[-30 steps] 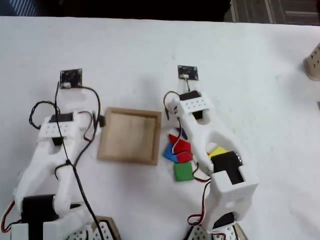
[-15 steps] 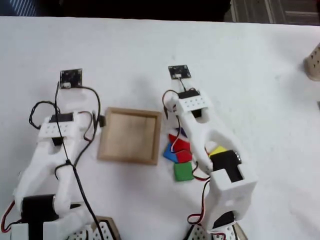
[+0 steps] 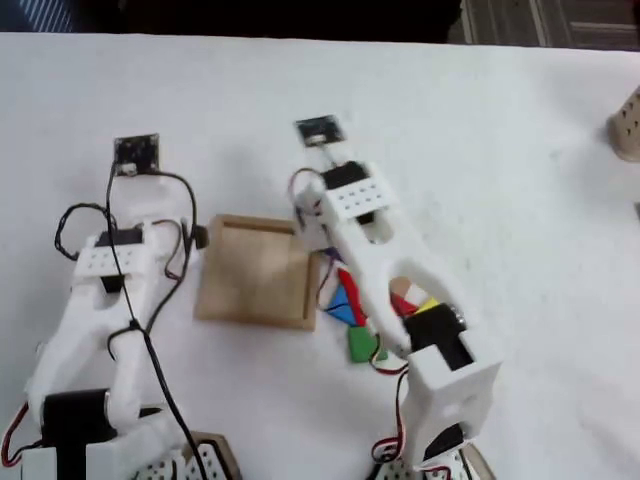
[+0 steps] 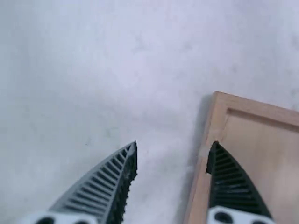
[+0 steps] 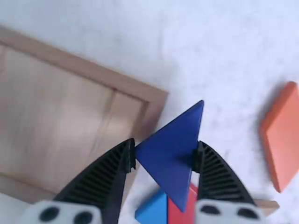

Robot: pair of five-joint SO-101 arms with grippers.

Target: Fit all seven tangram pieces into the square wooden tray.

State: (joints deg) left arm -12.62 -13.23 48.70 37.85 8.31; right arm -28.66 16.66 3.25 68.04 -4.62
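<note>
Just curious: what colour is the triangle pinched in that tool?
The triangle is dark blue; right wrist view shows it best.

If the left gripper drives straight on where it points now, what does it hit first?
Probably the bare table beside the tray. The left gripper straddles the tray's wall with open jaws, so one may clip it. Depth is unclear.

Dark-blue triangle [image 5: 172,148] (pinched in jaws) hangs beside the wooden tray [image 5: 86,66].
</note>
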